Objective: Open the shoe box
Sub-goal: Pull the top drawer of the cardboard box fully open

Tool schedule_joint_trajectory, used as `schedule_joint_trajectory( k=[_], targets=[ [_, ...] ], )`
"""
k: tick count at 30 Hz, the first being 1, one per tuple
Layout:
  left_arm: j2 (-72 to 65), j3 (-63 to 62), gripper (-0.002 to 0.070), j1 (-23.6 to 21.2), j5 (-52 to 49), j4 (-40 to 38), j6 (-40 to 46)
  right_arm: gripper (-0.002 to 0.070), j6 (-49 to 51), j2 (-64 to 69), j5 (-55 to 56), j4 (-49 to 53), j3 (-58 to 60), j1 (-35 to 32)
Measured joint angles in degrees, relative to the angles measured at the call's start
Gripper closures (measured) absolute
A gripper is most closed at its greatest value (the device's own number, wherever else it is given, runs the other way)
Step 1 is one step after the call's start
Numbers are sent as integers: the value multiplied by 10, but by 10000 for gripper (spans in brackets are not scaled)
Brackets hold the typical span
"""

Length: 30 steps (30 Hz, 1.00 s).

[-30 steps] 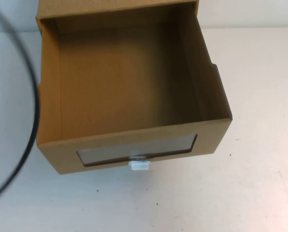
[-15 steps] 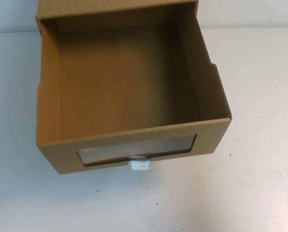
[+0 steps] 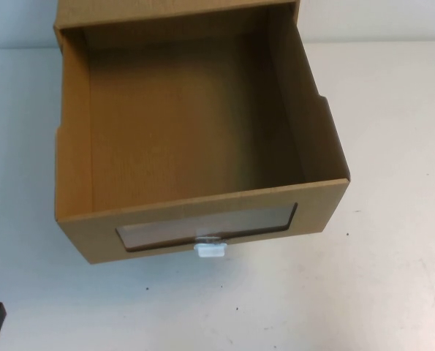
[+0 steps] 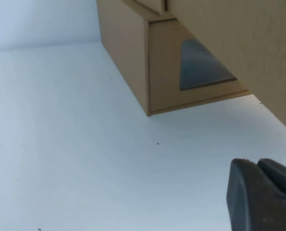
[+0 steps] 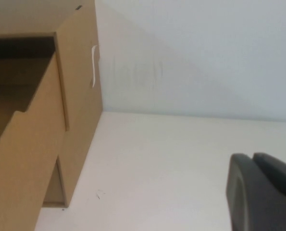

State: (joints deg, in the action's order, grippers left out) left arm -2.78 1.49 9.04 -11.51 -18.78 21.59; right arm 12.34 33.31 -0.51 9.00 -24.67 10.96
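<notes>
left gripper, right gripper cropped (flanking shoe box)

A white table is seen across most of the high view, matte and evenly lit. Small dark specks are scattered over it toward 6 o'clock, and one more is seen toward 4 o'clock. A plain pale wall is met at the table's far edge, at 12 o'clock.
</notes>
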Motion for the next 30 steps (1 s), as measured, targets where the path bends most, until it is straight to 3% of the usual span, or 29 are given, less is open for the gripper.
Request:
schedule_joint_trajectory(
  k=[26,30],
  targets=[
    [0,0,680,0,-15,-16,-13,690,0,-2,5,0,2,-1],
    [0,0,680,0,-15,-16,-15,690,0,-43,-37,0,45,-41]
  ],
)
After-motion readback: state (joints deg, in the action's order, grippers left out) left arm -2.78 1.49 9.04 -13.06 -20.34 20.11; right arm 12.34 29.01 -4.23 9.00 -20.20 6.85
